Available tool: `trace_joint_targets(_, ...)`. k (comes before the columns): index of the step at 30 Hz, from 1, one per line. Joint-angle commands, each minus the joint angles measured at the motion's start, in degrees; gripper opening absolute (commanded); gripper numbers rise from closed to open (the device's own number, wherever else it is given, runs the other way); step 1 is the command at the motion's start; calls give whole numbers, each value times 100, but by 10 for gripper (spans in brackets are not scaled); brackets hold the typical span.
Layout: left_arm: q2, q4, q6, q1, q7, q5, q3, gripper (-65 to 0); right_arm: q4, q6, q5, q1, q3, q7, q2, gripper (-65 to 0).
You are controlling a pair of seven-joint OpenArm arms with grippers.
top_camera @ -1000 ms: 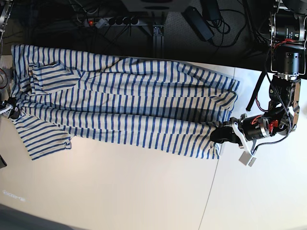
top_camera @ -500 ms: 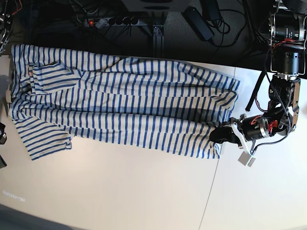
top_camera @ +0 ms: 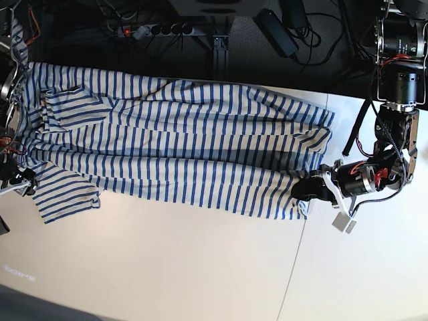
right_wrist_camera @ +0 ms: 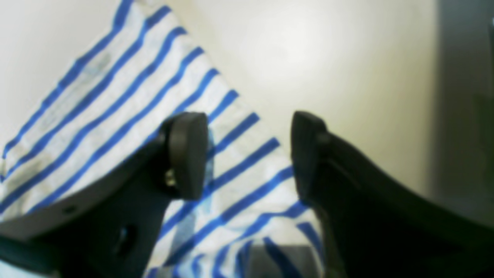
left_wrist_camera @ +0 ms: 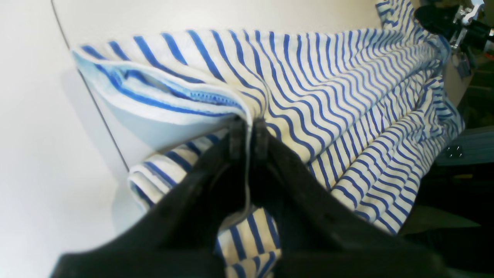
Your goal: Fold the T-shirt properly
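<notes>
**Left gripper pinches the hem, right gripper gapes over the sleeve**

Left gripper (left_wrist_camera: 247, 133) is clamped tight on a hem fold of the T-shirt (top_camera: 180, 144), its black jaws pressed together with striped cloth bunched between them. Right gripper (right_wrist_camera: 247, 154) stands wide, nothing between its jaws, poised above a striped corner of the shirt at the opposite end. Between the two, the T-shirt lies stretched lengthwise across the white bench (top_camera: 200, 267), rumpled along its far edge.

Left gripper (left_wrist_camera: 247, 131) clamped, right gripper (right_wrist_camera: 247, 154) agape
</notes>
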Motion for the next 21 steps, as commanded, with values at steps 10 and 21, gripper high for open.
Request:
trace_joint_targets(10, -74, 118, -115, -140, -83, -138, -39, -650, 39, 396, -4, 122, 9, -127, -317, -303)
trace_joint_targets(21, -68, 118, -115, -140, -166, -138, -39, -650, 120, 452, -7, 125, 9, -120, -354, -650)
